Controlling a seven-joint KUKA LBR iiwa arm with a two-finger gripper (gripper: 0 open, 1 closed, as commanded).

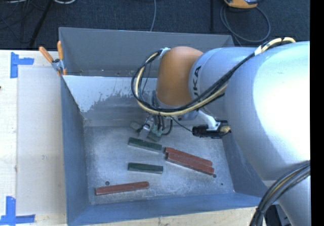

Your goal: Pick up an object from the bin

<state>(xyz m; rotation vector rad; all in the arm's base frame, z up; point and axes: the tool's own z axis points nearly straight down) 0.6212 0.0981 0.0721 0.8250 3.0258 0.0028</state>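
The gripper (pixel 152 130) is hanging low in the middle of the bin (pixel 76 159), just beneath the orange wrist cover (pixel 174 76). It is sitting over the upper-right end of a dark green bar (pixel 144 144) that is lying flat on the floor. Whether the tool is spread apart or drawn together I cannot tell, since the wrist is masking it, and any contact with the bar is equally unclear. That green bar is looking like the likeliest target. A second green bar (pixel 145 168) is lying just below it, a pair of reddish-brown bars (pixel 188 160) is lying close to its right end, and a single reddish-brown bar (pixel 122 187) is resting toward the lower left. To do this step well, the tool should be straddling the green bar across its narrow width, reaching the floor before closing, and keeping clear of the reddish pair so nothing else is getting pinched or dragged. Such a flat, thin bar is offering little height, so a shallow grip is risking a slip on lifting.
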